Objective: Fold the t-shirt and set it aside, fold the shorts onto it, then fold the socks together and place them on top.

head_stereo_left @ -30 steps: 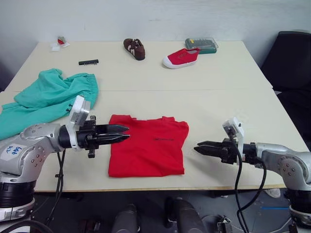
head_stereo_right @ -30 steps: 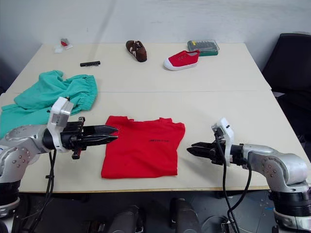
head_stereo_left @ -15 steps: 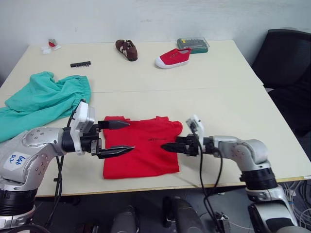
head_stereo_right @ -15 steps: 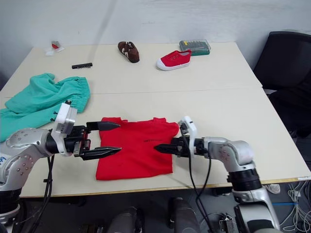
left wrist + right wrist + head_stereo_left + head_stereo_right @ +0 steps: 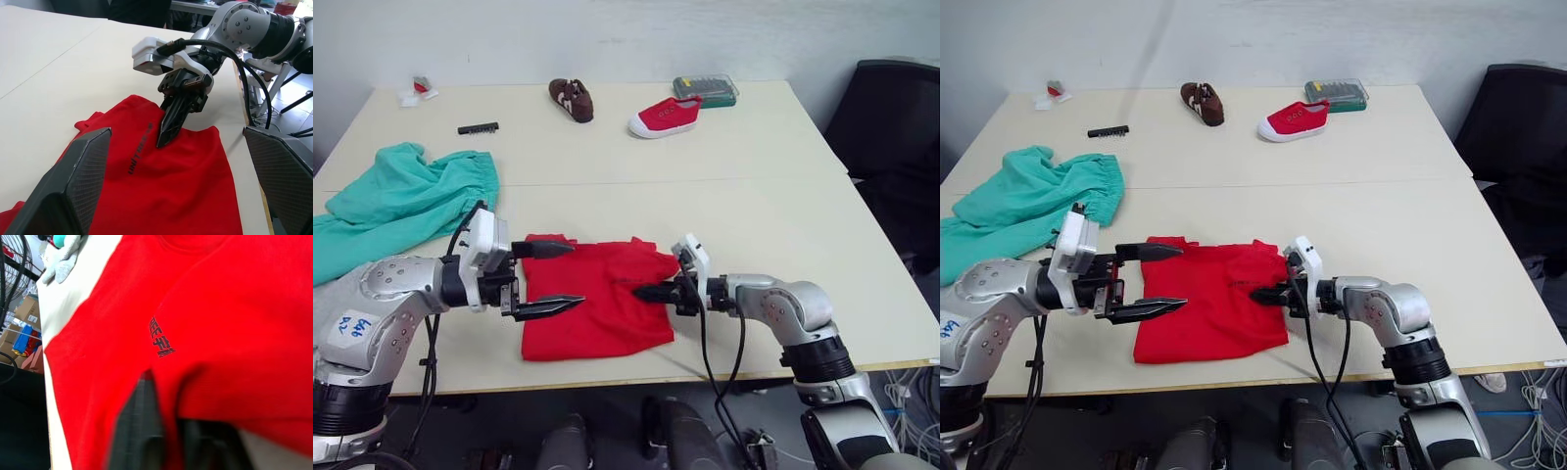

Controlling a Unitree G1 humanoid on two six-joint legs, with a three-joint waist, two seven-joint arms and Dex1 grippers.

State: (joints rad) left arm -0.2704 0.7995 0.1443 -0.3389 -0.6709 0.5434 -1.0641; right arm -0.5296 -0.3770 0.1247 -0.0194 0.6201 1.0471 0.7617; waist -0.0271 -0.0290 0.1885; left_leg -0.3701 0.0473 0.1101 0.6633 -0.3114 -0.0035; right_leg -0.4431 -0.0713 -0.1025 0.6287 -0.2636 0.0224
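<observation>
The red t-shirt lies folded flat near the table's front edge, its right edge bunched up. My right gripper is shut on that bunched edge; red cloth wraps its fingers in the right wrist view. My left gripper is open, with one finger over the shirt's left collar corner and the other over its left edge, holding nothing. The teal shorts lie crumpled at the left of the table. A light grey sock shows beyond the shirt's far side in the right wrist view.
At the back of the table are a brown shoe, a red canvas shoe, a green case, a black strip and small bits. A black chair stands to the right.
The right arm came in to the shirt. The left gripper opened over the left edge. The right gripper reached the right edge, closed on it and rumpled the cloth.
</observation>
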